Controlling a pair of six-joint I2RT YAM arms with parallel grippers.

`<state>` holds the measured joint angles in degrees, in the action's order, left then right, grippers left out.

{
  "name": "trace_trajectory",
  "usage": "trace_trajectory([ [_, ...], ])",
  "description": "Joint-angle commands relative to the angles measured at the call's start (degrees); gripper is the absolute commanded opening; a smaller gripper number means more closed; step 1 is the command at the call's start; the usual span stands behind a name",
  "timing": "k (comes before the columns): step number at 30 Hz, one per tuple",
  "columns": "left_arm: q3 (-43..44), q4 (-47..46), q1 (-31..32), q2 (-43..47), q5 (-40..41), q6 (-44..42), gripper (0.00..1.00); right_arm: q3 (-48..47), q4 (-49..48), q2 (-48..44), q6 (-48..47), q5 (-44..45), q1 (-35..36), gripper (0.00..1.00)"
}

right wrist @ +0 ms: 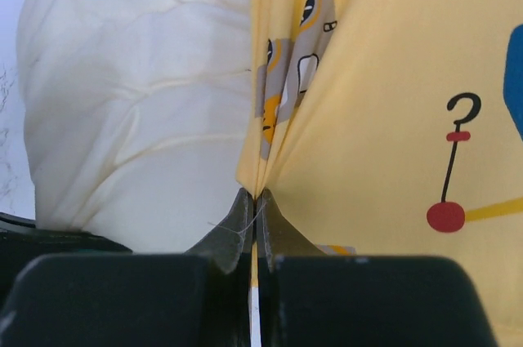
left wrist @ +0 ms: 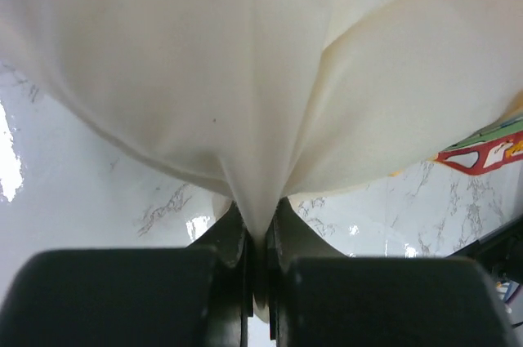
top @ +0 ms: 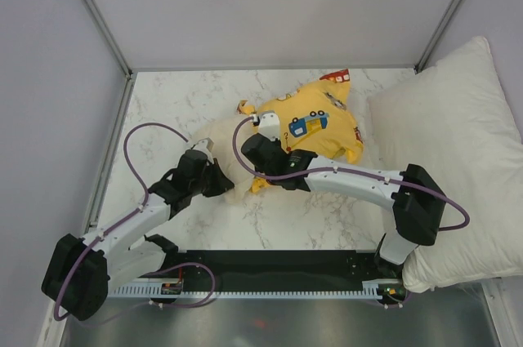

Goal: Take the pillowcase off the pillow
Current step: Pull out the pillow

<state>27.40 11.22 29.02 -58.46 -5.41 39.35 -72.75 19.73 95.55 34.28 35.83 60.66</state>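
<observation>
Pillowcase in right jaws, pillow in left jaws: wrist views only.

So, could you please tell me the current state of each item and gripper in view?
Bright yellow cartoon-vehicle fabric pillowcase: crumpled, partly pulled off.
Small cream-beige soft pillow: left part exposed, pinched at its edge.
Left gripper: jaws shut on the pillow.
Right gripper: jaws shut on the pillowcase.
Large white plain pillow: lying at far right, ungrasped.
</observation>
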Motion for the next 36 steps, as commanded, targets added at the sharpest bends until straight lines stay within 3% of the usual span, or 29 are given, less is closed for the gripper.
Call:
trace_trajectory([
  [1,2.48,-4.2,0.25,2.98,3.74,-4.28,0.02,0.06,-7.43,-5.46,0.35,0.62,1.74,0.0],
  [8,3.63,1.34,0.25,18.18,9.27,-5.16,0.02,8.67,-2.07,-6.25,2.8,3.98,-2.3,0.0],
  [12,3.72,4.94,0.25,25.83,14.36,-5.43,0.02,14.29,-1.27,-7.83,3.77,2.05,-9.76,0.0],
  [19,6.0,8.2,0.25,33.31,18.41,-6.22,0.02,13.69,-0.66,-8.27,0.88,0.29,-19.34,0.0],
  [30,7.41,7.07,0.25,32.8,18.6,-7.71,0.02,9.74,-0.3,-5.72,-2.11,-1.9,-29.02,0.0],
  [36,9.94,-2.51,0.25,19.19,7.19,-7.62,0.02,8.33,-2.85,-8.18,-7.38,-11.66,-25.08,0.01],
])
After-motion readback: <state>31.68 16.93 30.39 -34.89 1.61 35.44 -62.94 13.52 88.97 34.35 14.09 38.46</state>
